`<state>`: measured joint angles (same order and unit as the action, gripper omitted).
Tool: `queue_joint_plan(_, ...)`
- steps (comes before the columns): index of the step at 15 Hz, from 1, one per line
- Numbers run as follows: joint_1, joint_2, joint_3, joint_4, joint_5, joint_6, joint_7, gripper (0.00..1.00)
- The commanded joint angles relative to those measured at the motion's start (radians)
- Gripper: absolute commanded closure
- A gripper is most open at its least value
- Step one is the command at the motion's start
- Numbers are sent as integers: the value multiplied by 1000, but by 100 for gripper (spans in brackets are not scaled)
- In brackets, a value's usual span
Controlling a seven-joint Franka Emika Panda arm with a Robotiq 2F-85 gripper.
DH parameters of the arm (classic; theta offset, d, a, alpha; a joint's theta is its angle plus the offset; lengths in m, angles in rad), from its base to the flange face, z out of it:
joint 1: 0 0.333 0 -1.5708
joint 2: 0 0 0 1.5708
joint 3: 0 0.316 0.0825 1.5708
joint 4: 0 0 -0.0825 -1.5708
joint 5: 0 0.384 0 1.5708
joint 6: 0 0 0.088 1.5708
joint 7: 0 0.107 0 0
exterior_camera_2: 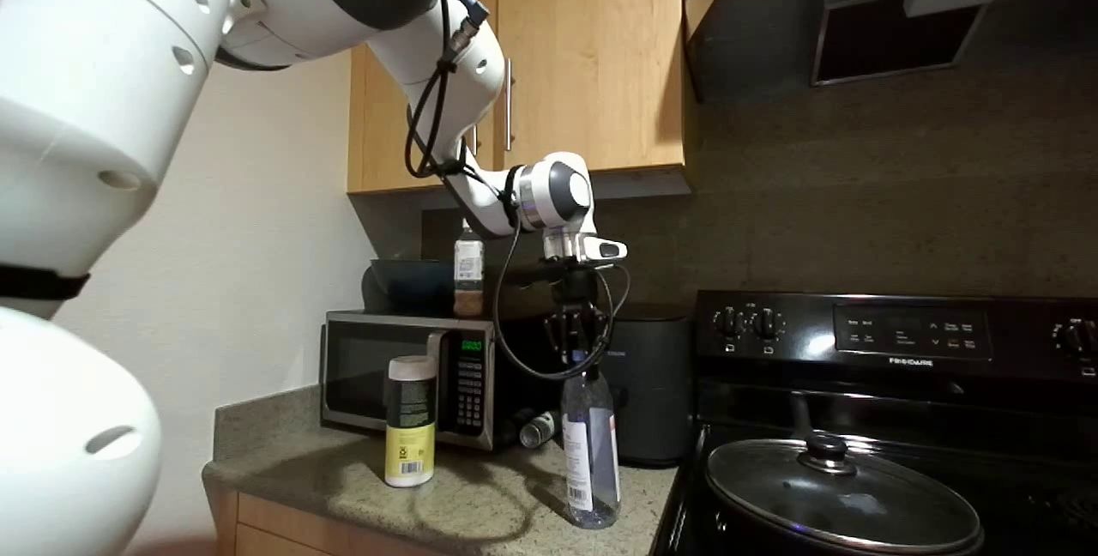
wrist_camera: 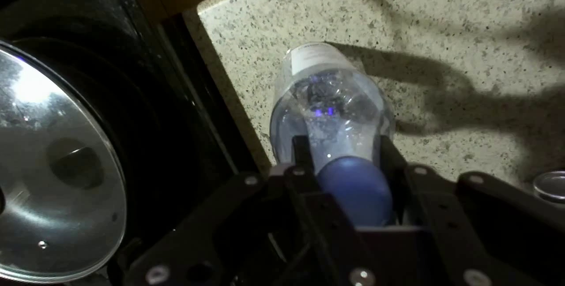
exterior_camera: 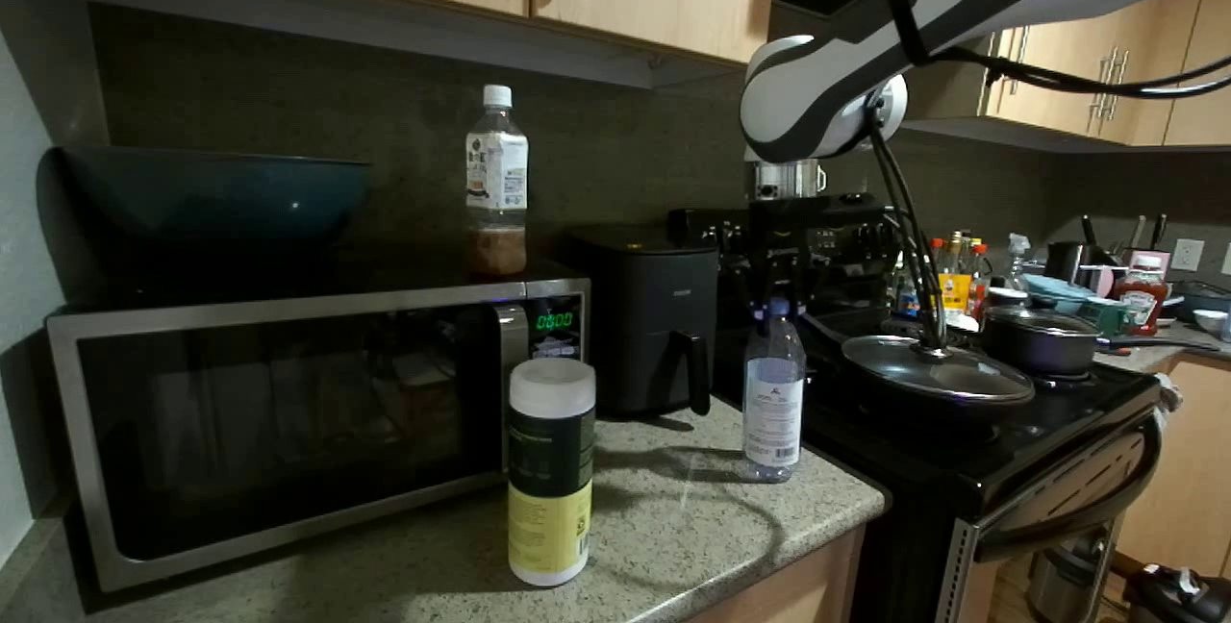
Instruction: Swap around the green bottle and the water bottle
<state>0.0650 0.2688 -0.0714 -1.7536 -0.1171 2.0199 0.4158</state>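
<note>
Shadows (wrist_camera: 481, 105) cross a speckled tabletop (exterior_camera: 673, 536) between a plain pale wall (exterior_camera_2: 274, 238) at left and a black stove (exterior_camera_2: 909, 401) at right; wooden cabinets (exterior_camera_2: 592, 67) hang against the dark far wall (exterior_camera_2: 858, 187).

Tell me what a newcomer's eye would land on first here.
Probably the big white arm, its tool closed around the top of the clear water bottle, near the edge of the counter beside the stove. Next would likely come the white-capped green bottle, upright in front of the microwave. A labelled bottle stands out too, atop the microwave.
</note>
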Motion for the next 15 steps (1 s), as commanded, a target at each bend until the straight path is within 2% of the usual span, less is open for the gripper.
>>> queue_joint_plan(1,-19,31,20,7,50,60,-37,86)
queue_joint_plan(5,-15,46,19,23,46,67,-31,86)
queue_joint_plan(6,-12,48,18,28,39,59,-22,37)
queue_joint_plan(8,-10,51,18,32,33,61,-24,32)
queue_joint_plan(12,-9,63,21,41,41,58,-26,6)
queue_joint_plan(15,-7,74,20,46,39,40,-13,0)
